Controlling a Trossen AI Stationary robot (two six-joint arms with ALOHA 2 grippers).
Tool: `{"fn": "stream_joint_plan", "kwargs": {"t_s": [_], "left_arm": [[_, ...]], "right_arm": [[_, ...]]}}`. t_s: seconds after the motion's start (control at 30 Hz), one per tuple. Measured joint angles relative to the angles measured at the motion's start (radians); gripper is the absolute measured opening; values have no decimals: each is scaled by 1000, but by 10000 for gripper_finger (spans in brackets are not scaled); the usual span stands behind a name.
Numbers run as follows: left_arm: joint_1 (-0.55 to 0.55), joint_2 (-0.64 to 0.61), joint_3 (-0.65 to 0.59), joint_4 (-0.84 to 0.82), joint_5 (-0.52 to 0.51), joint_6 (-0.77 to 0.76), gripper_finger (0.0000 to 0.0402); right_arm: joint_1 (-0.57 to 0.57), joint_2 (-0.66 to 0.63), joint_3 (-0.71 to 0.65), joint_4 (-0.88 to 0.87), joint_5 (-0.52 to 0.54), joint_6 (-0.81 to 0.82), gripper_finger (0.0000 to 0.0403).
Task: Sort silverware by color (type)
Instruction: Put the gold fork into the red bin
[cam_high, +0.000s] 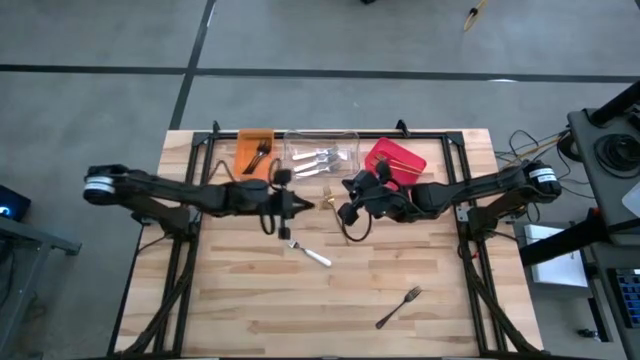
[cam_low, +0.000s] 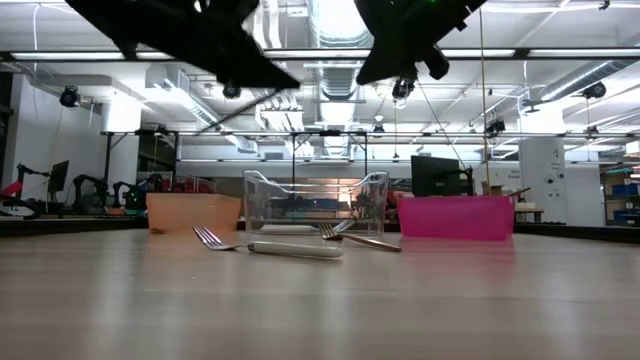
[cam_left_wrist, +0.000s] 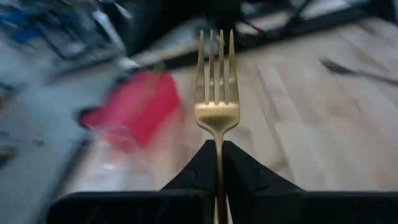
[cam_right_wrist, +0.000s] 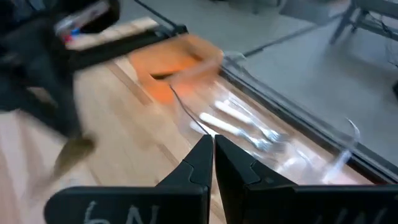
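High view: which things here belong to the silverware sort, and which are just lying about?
Job:
- gold fork in the shut left claw
- silver fork mid-table
- dark fork near the front edge
- silver forks in the clear bin
- dark fork in the orange bin
- red bin

Lying about:
- cables off the table's right side
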Motion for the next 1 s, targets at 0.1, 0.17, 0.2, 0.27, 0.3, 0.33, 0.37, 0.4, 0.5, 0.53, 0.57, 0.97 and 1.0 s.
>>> {"fn": "stream_joint_plan", "kwargs": {"t_s": [0.1, 0.17, 0.2, 0.27, 0.3, 0.33, 0.37, 0.4, 0.5, 0.53, 0.57, 0.97, 1.0], "left_arm": [[-1, -56, 0, 22, -117, 9, 1], [-1, -76, 0, 34, -212, 3, 1], [-1, -84, 0, 32, -255, -6, 1], [-3, -100, 0, 28, -359, -29, 1], [-6, -103, 0, 25, -427, -41, 1], [-10, -107, 0, 22, -490, -47, 1], [-16, -109, 0, 13, -553, -48, 1], [-19, -110, 0, 15, -590, -49, 0], [-29, -112, 4, 37, -607, -81, 0], [-32, -106, 7, 61, -607, -91, 0], [-35, -104, 8, 81, -606, -92, 0], [-43, -83, 12, 219, -511, -118, 0], [-43, -83, 12, 232, -510, -123, 0]], "right_arm": [[15, 10, -29, 159, 0, -66, 9], [26, 22, -61, 298, -3, -141, 9], [30, 32, -76, 366, -3, -173, 9], [35, 39, -105, 468, -6, -224, 9], [36, 41, -119, 514, -6, -247, 9], [36, 45, -133, 572, -7, -275, 9], [39, 47, -149, 622, -12, -302, 9], [39, 52, -165, 668, -19, -329, 9], [39, 84, -196, 799, -66, -363, 9], [39, 96, -201, 828, -64, -358, 9], [38, 108, -202, 856, -60, -349, 9], [21, 156, -181, 917, -30, -344, 49], [21, 153, -181, 917, -44, -345, 57]]}}
